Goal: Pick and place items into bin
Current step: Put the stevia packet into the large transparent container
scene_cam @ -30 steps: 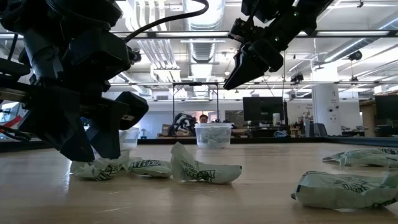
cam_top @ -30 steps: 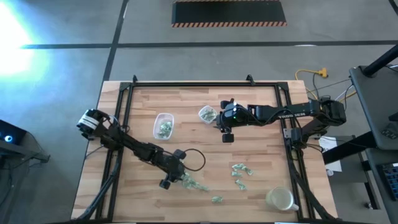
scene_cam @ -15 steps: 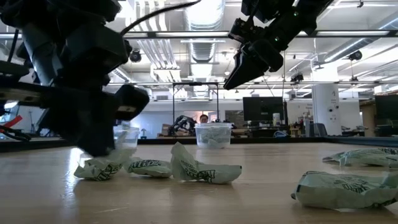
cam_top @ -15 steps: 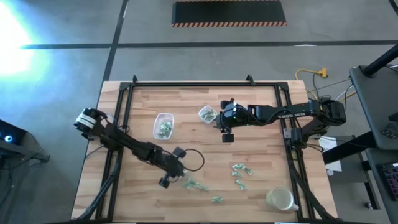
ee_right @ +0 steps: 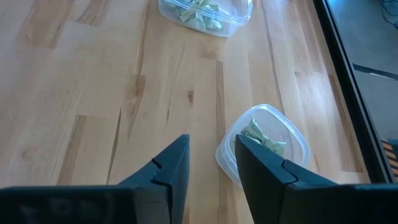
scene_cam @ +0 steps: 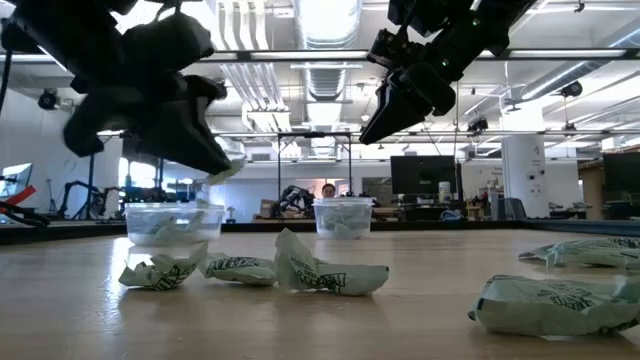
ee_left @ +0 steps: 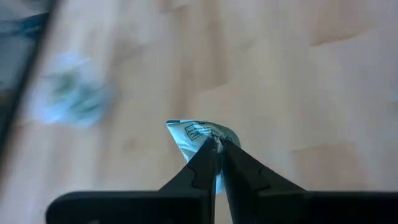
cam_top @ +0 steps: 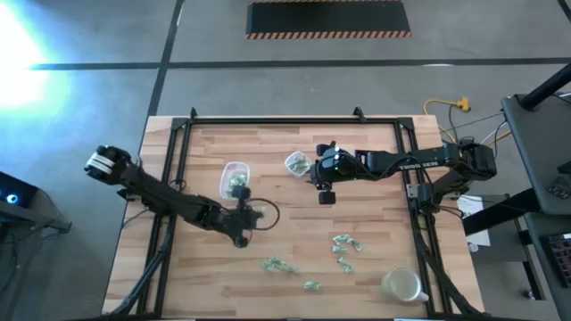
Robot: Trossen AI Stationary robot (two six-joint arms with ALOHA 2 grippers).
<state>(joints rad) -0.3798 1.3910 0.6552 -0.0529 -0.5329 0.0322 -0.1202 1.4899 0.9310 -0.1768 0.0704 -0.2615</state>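
Observation:
The items are small pale green-and-white wrapped pieces. Some lie loose on the wooden table (cam_top: 205,267): a cluster (cam_top: 279,265), a single piece (cam_top: 310,285) and more at the right (cam_top: 343,242). Two clear bins stand farther back, one rectangular (cam_top: 235,178) and one round (cam_top: 297,163), each with pieces inside. My left gripper (cam_top: 250,214) hangs above the table just near of the rectangular bin, shut on one piece (ee_left: 200,133). My right gripper (cam_top: 314,174) hovers open beside the round bin (ee_right: 264,146), holding nothing. My left gripper pinches one wrapped piece between its two fingertips (ee_left: 211,152), on the wrapper's near part (ee_left: 208,138). The rest of the wrapper sticks out beyond the tips. The piece is lifted clear of the table (scene_cam: 228,168).
A pale cup (cam_top: 401,285) stands at the near right corner. Black rails (cam_top: 183,143) frame the table's left, far and right sides. In the low view three pieces (scene_cam: 240,268) lie in a row near the front, with others (scene_cam: 550,305) at the right.
My left gripper has closed on one piece from the near cluster, risen clear of the table and swung toward the far edge and the rectangular bin. The other pieces of the cluster have stayed where they lay.

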